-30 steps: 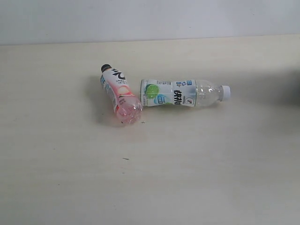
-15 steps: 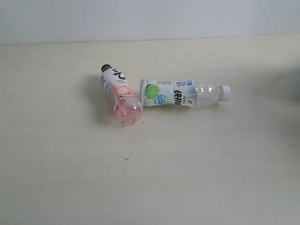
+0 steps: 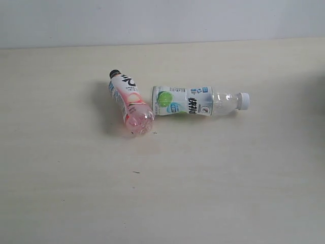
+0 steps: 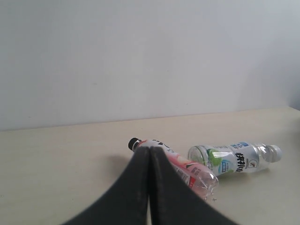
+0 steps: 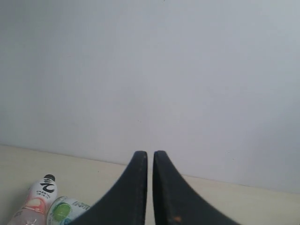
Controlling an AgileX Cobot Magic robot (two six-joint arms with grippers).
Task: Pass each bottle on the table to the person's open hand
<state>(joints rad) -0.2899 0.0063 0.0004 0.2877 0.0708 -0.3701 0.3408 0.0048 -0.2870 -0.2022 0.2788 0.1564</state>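
Note:
Two bottles lie on their sides on the table [image 3: 203,178]. The pink bottle [image 3: 130,104] has a black cap, and its base nearly touches the base of the lime-marked bottle [image 3: 195,100], whose white cap points right. My left gripper [image 4: 149,150] is shut and empty, hovering short of the pink bottle [image 4: 192,171] and the lime bottle [image 4: 234,159]. My right gripper [image 5: 150,154] shows a narrow slit between its fingers with nothing in it; the pink bottle [image 5: 40,197] and the lime bottle [image 5: 63,211] lie well off to its side. Neither gripper shows in the exterior view. The person's open hand is out of view.
A plain pale wall [image 3: 162,20] rises behind the table's far edge. A few tiny dark specks [image 3: 136,172] mark the tabletop in front of the bottles.
Both bottles lie where they were. A dim shadow at the right edge of the exterior view now reaches lower.

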